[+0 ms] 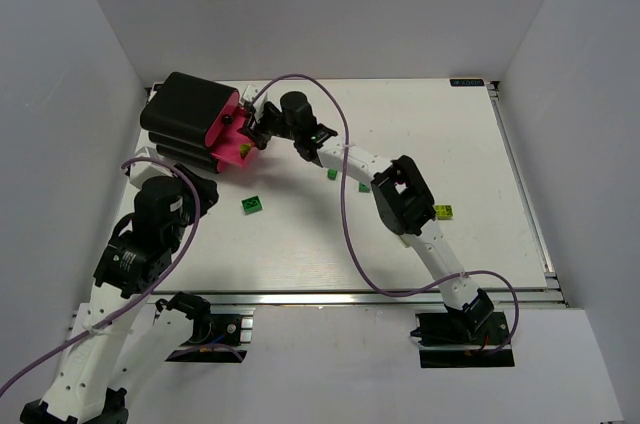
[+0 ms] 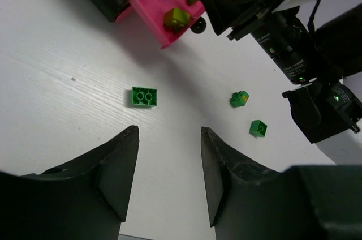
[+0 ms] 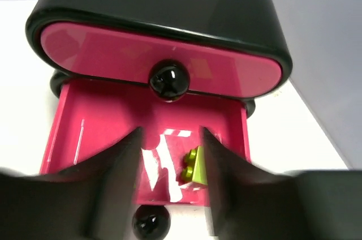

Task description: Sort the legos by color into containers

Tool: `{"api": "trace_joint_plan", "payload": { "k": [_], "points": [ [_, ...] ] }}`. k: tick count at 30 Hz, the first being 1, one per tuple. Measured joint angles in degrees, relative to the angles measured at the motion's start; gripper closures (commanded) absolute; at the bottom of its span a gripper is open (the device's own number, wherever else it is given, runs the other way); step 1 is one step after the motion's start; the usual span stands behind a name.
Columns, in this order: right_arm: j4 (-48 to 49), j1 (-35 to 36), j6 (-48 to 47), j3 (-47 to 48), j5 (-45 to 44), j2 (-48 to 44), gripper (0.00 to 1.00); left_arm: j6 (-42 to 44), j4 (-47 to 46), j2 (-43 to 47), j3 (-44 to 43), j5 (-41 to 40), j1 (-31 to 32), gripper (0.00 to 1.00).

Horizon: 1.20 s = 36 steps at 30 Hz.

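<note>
The black cabinet (image 1: 188, 112) stands at the far left with a lower pink drawer (image 1: 232, 141) pulled out. My right gripper (image 3: 172, 133) hovers open over that drawer (image 3: 102, 132). A yellow-green brick (image 3: 197, 167) lies on the drawer floor against my right finger. The left wrist view shows two yellow-green bricks (image 2: 176, 18) in the drawer. My left gripper (image 2: 168, 131) is open and empty, above the table short of a dark green brick (image 2: 145, 97). Two small green bricks (image 2: 240, 99) (image 2: 258, 128) lie further right. No purple bricks show.
The top drawer (image 3: 158, 59) is shut, with its black knob (image 3: 168, 80) just above the open one. The open drawer's knob (image 3: 151, 223) is below my right fingers. A yellow-green brick (image 1: 443, 211) lies beside the right arm's forearm (image 1: 400, 194). A purple cable (image 1: 345, 234) loops over the table.
</note>
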<state>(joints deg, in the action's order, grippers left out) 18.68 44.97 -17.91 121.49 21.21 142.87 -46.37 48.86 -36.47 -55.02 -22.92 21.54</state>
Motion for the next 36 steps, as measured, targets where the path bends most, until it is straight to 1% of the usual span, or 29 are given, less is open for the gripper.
{"api": "trace_joint_plan", "payload": {
  "k": [2,3,5,6,9,11,12,13,14,15,16,17,18,19,20,23,26,28,31,36],
  "points": [
    [0.5,-0.3,1.6,-1.5,-0.8,-1.1,0.66,0.9,-1.8,-0.2,0.1,1.6,0.0,0.55],
    [0.7,-0.5,2.5,-3.5,-1.1,-2.6,0.81,1.6,-3.3,-0.3,0.3,3.0,0.0,0.69],
    [0.1,-1.4,3.6,-8.5,-1.3,-7.0,0.96,2.7,-6.9,-0.7,1.3,5.9,0.0,0.79],
    [-0.1,-2.1,4.2,-11.9,-1.1,-10.1,1.0,3.5,-9.0,-1.1,2.1,7.8,0.0,0.83],
    [-3.7,-6.1,6.6,-21.0,2.4,-21.4,1.0,6.0,-15.3,-4.6,4.1,14.2,0.1,0.82],
    [-9.0,-10.3,7.2,-23.7,6.1,-28.0,0.99,7.4,-19.0,-8.8,4.7,18.9,0.4,0.74],
    [-11.4,-12.3,7.1,-24.9,7.6,-30.8,0.9,8.3,-21.1,-11.7,4.7,22.0,0.5,0.69],
    [-14.1,-14.7,7.0,-26.8,9.1,-34.1,0.77,9.2,-22.9,-14.6,4.7,24.6,0.6,0.6],
    [-16.2,-17.3,6.7,-29.6,10.1,-37.4,0.63,10.0,-24.6,-17.8,4.6,27.2,0.7,0.56],
    [-18.7,-20.0,5.8,-33.4,10.9,-40.9,0.45,10.6,-26.0,-20.9,4.4,29.5,0.8,0.53],
    [-21.8,-22.5,5.2,-36.5,11.0,-43.8,0.39,11.1,-27.3,-23.9,4.3,31.8,1.0,0.47],
    [-25.9,-25.1,3.8,-39.2,10.7,-46.3,0.25,11.6,-28.5,-26.7,4.2,33.9,1.1,0.45],
    [-30.2,-27.2,2.5,-41.0,10.0,-48.0,0.2,12.0,-29.2,-28.7,3.9,35.7,1.2,0.43],
    [-33.9,-28.8,1.3,-42.5,9.0,-49.1,0.17,12.4,-30.2,-30.9,3.6,37.4,1.2,0.42],
    [-37.6,-29.8,0.2,-43.6,8.1,-49.9,0.15,12.7,-31.1,-32.3,3.4,38.7,1.2,0.39],
    [-47.3,-32.0,-4.2,-48.0,5.3,-51.9,0.11,13.4,-33.4,-36.2,1.8,42.4,1.6,0.38],
    [-55.4,-34.6,-10.2,-54.3,2.8,-56.5,0.11,13.5,-36.1,-38.3,0.7,44.6,2.1,0.38],
    [-61.0,-36.7,-16.4,-56.3,1.4,-59.1,0.11,13.3,-37.5,-38.6,0.8,45.5,2.5,0.38],
    [-66.7,-39.7,-28.5,-57.2,0.0,-61.0,0.14,12.7,-40.0,-38.5,1.5,46.3,3.2,0.38],
    [-71.7,-43.4,-47.6,-59.6,-1.3,-60.4,0.15,11.9,-41.4,-37.3,3.8,46.4,3.8,0.38]
  ]
}}
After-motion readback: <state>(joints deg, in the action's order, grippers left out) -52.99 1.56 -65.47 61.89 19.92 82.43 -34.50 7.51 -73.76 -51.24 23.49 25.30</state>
